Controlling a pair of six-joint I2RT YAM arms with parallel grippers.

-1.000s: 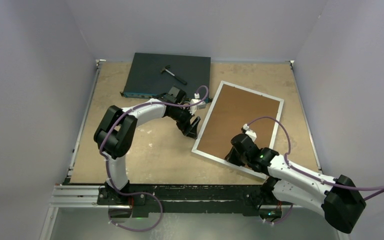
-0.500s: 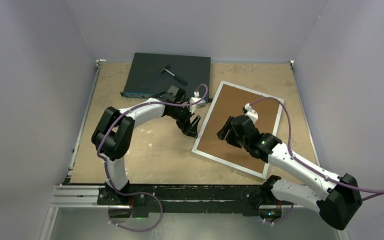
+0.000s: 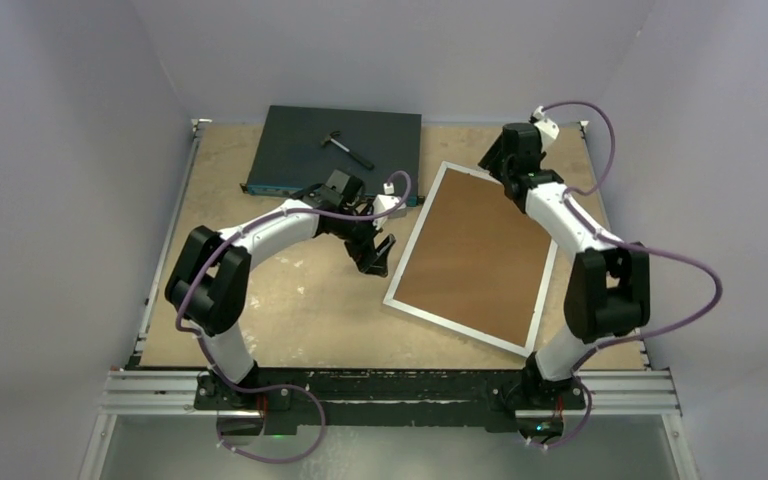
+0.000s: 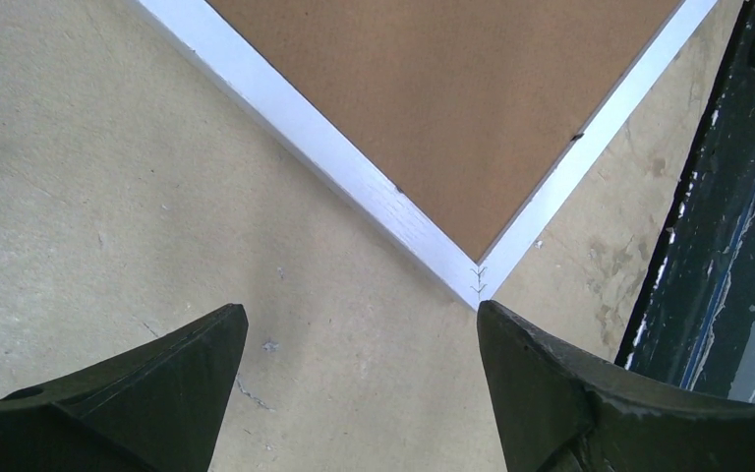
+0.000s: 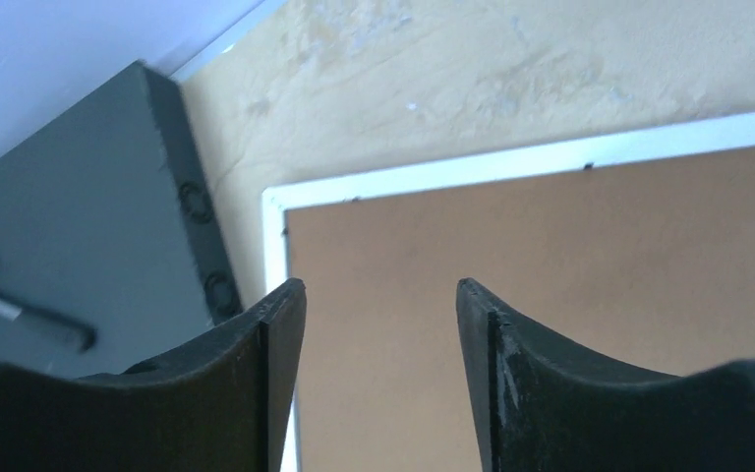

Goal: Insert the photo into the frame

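White-bordered rectangular frame (image 3: 416, 234) lay face-down on desk (image 3: 290, 300), brown backing board (image 3: 478, 255) up; photo unseen, likely beneath. Left end effector (image 4: 359, 320) spread wide and right end effector (image 5: 381, 295) part open, both empty. Best: steady frame corners, press evenly

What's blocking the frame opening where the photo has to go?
The brown backing board fills the frame inside its white border, covering the whole opening. No photo shows in any view. The left gripper and right gripper are open, holding nothing.
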